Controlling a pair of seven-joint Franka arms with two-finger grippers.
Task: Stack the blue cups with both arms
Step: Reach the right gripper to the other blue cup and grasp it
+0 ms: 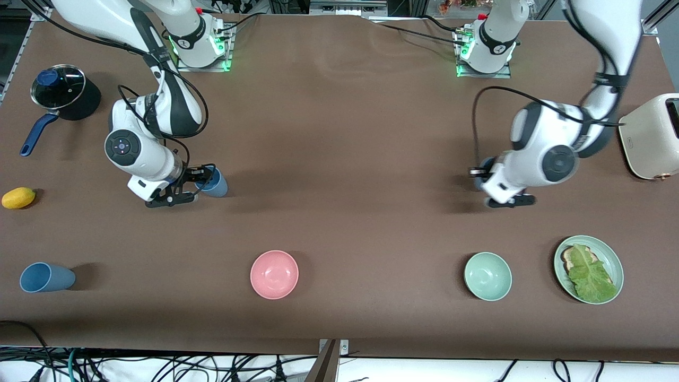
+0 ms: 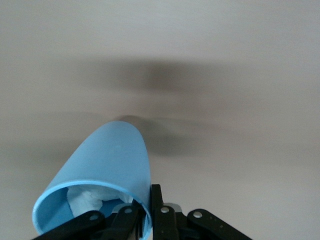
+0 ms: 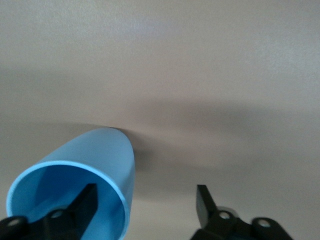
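Both hands at blue cups on the tabletop.
Left hand (image 2: pixel 145 220) is clenched on the rim of a blue cup (image 2: pixel 107 165); right hand (image 3: pixel 145 210) is released, one finger inside another blue cup (image 3: pixel 85 165) toward the right arm's end.

High front camera faces both arms; wrist cameras look closely, seemingly downward.

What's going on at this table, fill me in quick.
Two arms are each picking up a blue cup. The left gripper is shut on the rim of one blue cup near the toaster. The right gripper straddles the wall of another blue cup, jaws open. A third blue cup lies untouched, nearer the front camera than the lemon.
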